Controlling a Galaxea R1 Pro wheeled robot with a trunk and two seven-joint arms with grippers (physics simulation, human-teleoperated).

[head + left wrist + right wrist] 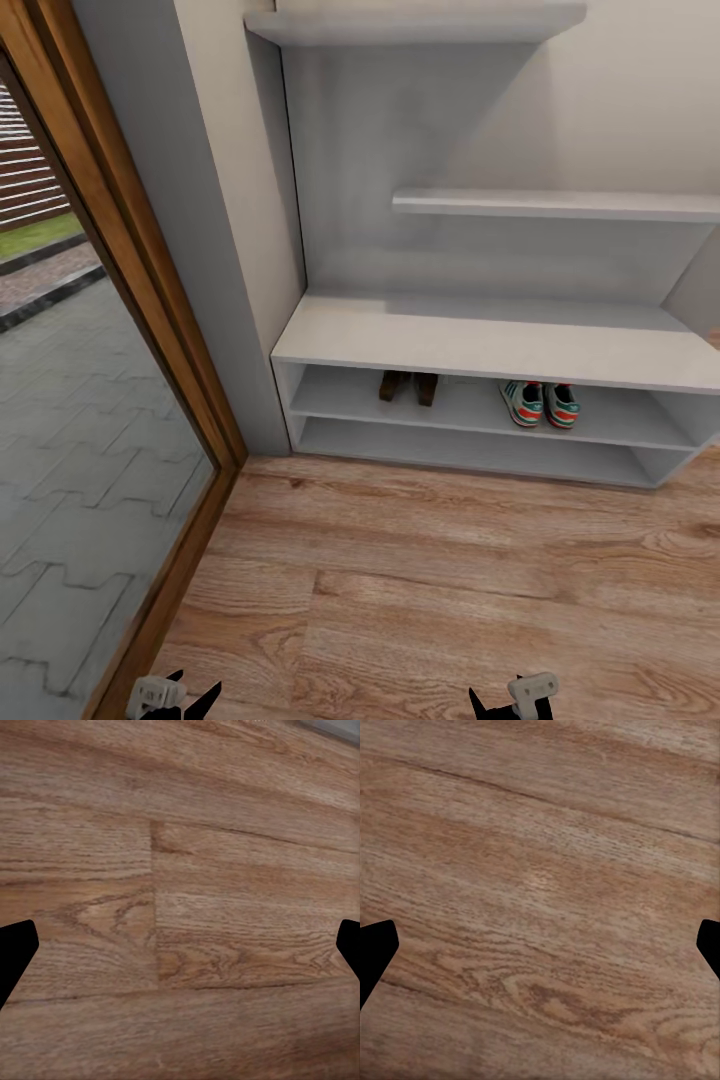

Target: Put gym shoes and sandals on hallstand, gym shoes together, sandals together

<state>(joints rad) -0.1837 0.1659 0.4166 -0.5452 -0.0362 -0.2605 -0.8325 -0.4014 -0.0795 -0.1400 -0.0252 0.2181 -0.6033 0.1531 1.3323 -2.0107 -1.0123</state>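
Facing hallstand [480,345] w/ gym shoes [540,404] & sandals [408,386] shelved; both grippers wide apart, empty

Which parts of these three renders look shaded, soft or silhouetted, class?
Head view: the sandals sit in shadow under the bench top of the hallstand, while the gym shoes stay bright. Left wrist view: the floor grain is slightly soft, gripper fingers featureless black. Right wrist view: the same even light, black fingers.

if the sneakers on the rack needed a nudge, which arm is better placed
Probably the right: the right gripper is nearer the gym shoes, right of the sandals. Both grippers are empty.
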